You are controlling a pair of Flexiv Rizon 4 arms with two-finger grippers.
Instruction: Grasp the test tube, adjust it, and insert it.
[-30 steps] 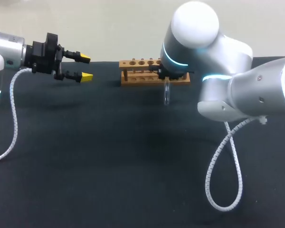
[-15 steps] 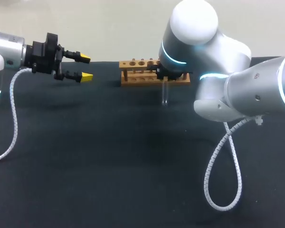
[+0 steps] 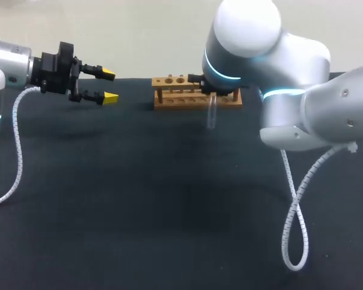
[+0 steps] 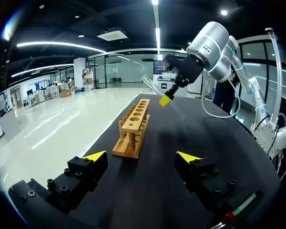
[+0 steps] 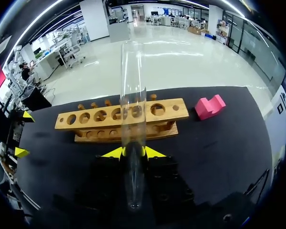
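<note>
A clear glass test tube [image 5: 133,86] stands between the yellow tips of my right gripper [image 5: 133,153], which is shut on its middle part. In the head view the test tube [image 3: 212,115] hangs down from the right gripper [image 3: 212,96], just in front of the wooden rack [image 3: 176,96], whose right part my arm hides. The rack [image 5: 105,116] has a row of several holes and lies just ahead of the fingers. My left gripper [image 3: 108,86] hovers open and holds nothing, well left of the rack [image 4: 132,128].
A pink block [image 5: 209,106] lies on the black table [image 3: 139,199] just past the rack's far end from my left gripper. A white coiled cable [image 3: 296,205] hangs from my right arm, another cable [image 3: 15,151] from the left.
My right arm has lifted the tube slightly and brought it nearer to the rack; its forearm swung to the right. The left arm has stayed still.
</note>
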